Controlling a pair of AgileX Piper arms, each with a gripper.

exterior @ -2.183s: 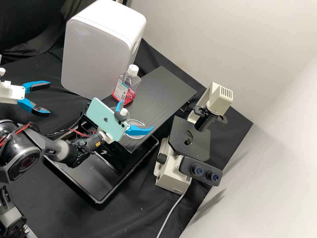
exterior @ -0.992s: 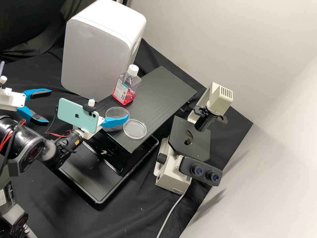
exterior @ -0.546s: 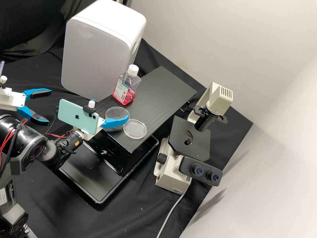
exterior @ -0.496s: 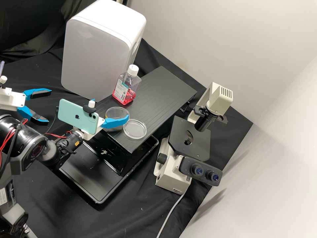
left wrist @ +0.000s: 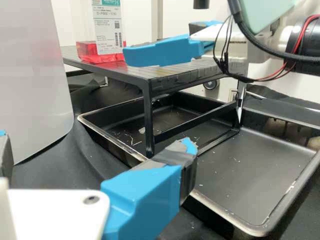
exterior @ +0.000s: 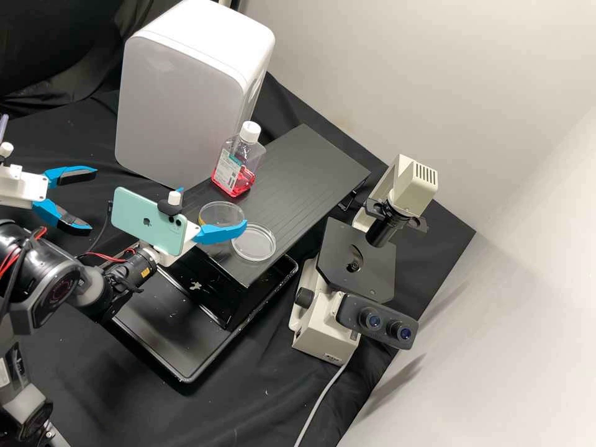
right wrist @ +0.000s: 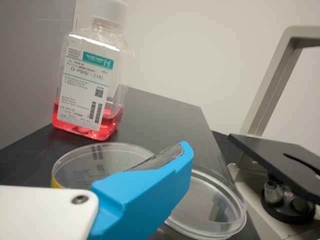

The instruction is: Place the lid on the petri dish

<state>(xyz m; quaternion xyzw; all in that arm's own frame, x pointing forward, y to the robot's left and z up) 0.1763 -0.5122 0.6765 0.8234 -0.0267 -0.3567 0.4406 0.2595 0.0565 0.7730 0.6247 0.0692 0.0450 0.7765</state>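
- Two claws, both spread wide and empty; right claw (exterior: 213, 210) by one petri dish (exterior: 225, 208); left claw (exterior: 93, 198) at nine o'clock.
- One lid (exterior: 254, 242) on the rack (exterior: 310, 167), at the dish's four o'clock.

Clear glossy plastic petri dish (exterior: 218, 210); matt black cloth (exterior: 279, 385).

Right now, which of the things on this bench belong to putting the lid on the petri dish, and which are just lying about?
Belong to the job: deeper clear dish half; shallower clear dish half beside it; black rack under them.

Just lying about: bottle of pink liquid; microscope; white box; black tray.
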